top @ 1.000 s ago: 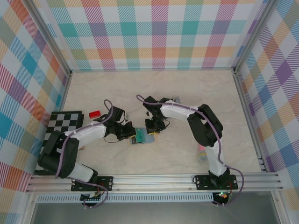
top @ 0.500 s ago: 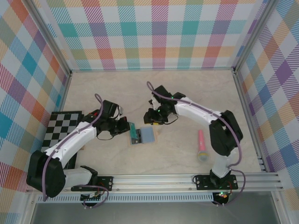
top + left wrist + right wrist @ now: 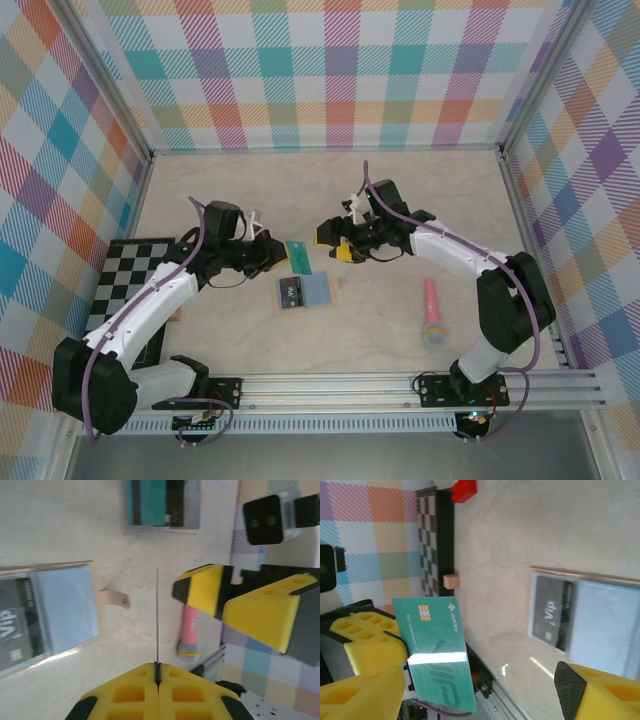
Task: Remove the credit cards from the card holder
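The left end effector [image 3: 272,256] is clamped shut on one long edge of a teal-green thin rectangular plastic credit card [image 3: 297,257], which it holds in the air above the pale stone-patterned desk [image 3: 420,190]. From the right wrist the card's printed face with a gold chip shows; from the left wrist it appears edge-on as a thin line rising out of the closed yellow fingers [image 3: 125,695]

The right end effector [image 3: 335,243] has its yellow-and-black jaws spread wide and grips nothing. It sits just beside the teal card, apart from it

A small flat folding card holder [image 3: 317,291], tan leather at the rim with light blue-grey lining, lies open on the desk nearer the arm bases than both end effectors. A dark grey card marked VIP [image 3: 549,614] sits in one half. A short tan strap tab [image 3: 112,598] sticks out from its side

A small red block [image 3: 464,490] lies at the far corner of a black-and-white checkered board [image 3: 135,265] on the left. A small wooden cube [image 3: 450,581] sits against that board's edge. A pink microphone [image 3: 432,312] lies on the right, and a clear plastic box with teal and black contents [image 3: 162,505] rests farther back
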